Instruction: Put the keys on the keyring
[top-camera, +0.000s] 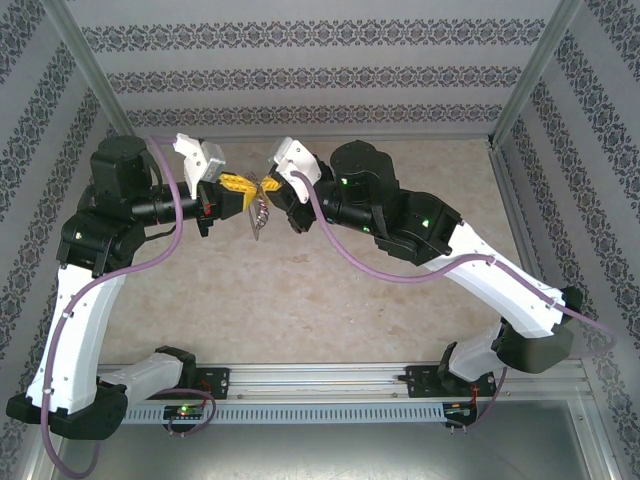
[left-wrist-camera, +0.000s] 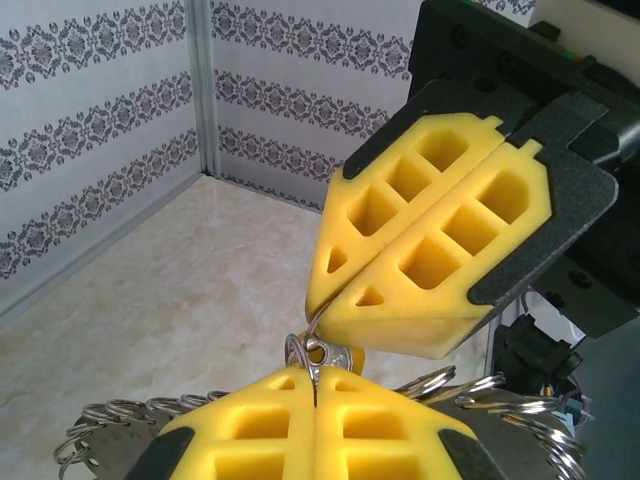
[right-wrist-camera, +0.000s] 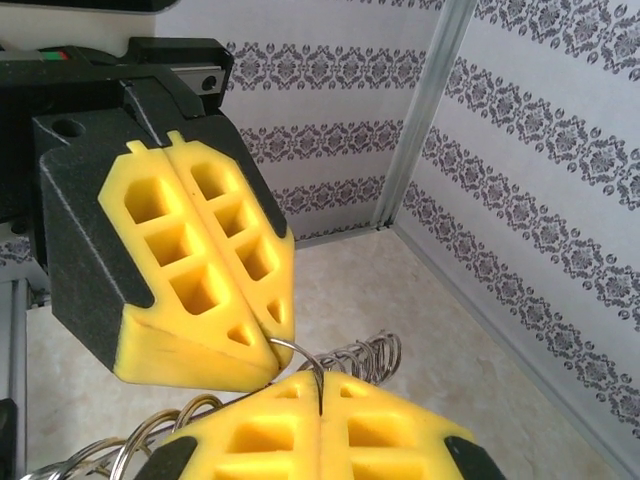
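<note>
Top external: left gripper (top-camera: 248, 189), right gripper (top-camera: 271, 187) clenched on keyring (right-wrist-camera: 294, 351).
Handling: keys (top-camera: 260, 222) light, slippery, we judge; grip heads.

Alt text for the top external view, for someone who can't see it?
The left gripper and right gripper meet tip to tip above the far part of a beige table, both shut on a keyring, with a bunch of keys dangling below. Patterned walls enclose the table.

L claw (top-camera: 238, 189) closed | R claw (top-camera: 276, 190) closed | tips facing, nearly touching
</note>
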